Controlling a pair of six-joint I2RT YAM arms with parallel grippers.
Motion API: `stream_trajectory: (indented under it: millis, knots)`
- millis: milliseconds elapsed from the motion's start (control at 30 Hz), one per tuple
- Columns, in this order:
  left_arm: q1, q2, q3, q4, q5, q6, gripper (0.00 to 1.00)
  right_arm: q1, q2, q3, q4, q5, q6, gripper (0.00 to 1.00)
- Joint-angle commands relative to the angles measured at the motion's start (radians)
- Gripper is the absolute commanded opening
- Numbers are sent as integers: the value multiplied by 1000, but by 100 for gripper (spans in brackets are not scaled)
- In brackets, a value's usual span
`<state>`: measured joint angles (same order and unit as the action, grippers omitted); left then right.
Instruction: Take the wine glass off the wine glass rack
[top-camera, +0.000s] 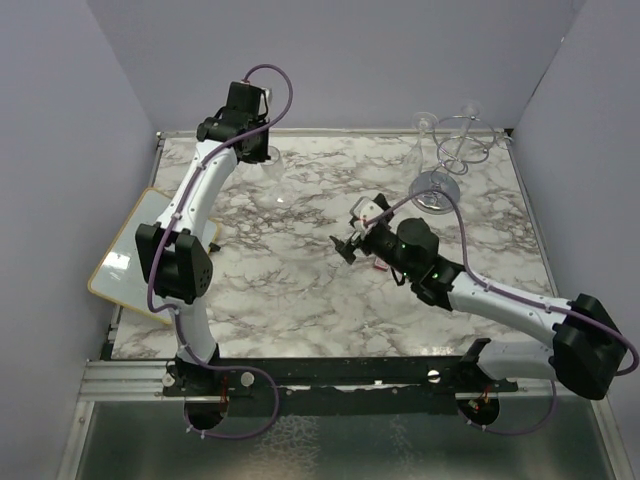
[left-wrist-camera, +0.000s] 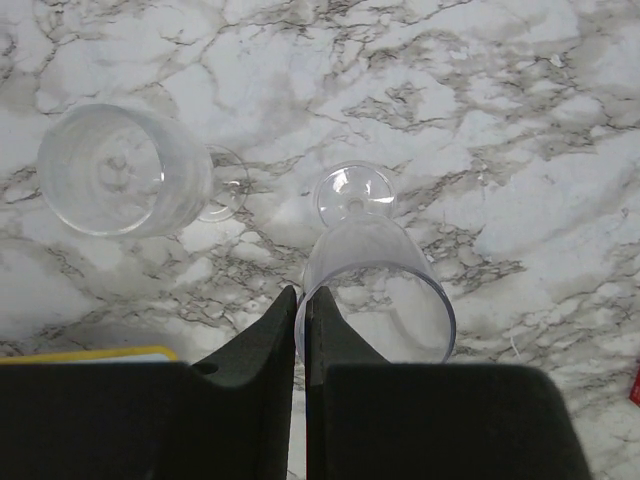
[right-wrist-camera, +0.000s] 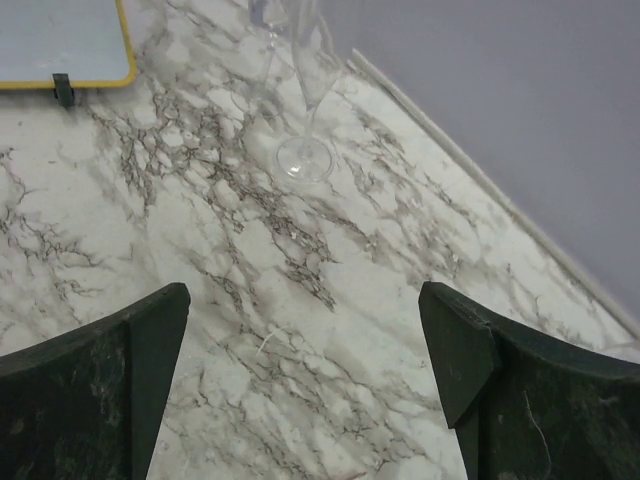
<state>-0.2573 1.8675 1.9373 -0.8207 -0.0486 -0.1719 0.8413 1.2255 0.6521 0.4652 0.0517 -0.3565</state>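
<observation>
- Right, top view: the wine glass rack (top-camera: 458, 150) stands at the far right of the bench (top-camera: 300, 290). The left claw (top-camera: 262, 152) is far left, well apart from it, and the right claw (top-camera: 352, 232) hangs mid-bench.
- Left wrist: the left claw is pinched shut on the rim of the wine glass (left-wrist-camera: 375, 290). It's upright, off the rack, with a second glass (left-wrist-camera: 115, 170) near. I'd open slowly, then lift straight up so neither tips.
- Right wrist: the right claw is spread wide, holding nothing.

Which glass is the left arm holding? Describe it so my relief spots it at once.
Go to the far left part of the marble table, where the left gripper reaches down. Two clear wine glasses are there; the held wine glass has its rim pinched between the black fingers, while the other glass stands untouched.
</observation>
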Motion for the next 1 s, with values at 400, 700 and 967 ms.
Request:
stream_trajectory:
  millis: [400, 700, 967]
  knots:
    - [-5, 241, 344, -137, -156, 52, 0, -203, 1, 169, -473, -182, 374, 100]
    - [-3, 265, 368, -150, -194, 62, 2, -209, -4, 176, -489, -167, 376, 100]
    - [-3, 291, 381, -160, -217, 81, 14, -211, 2, 175, -484, -173, 385, 100]
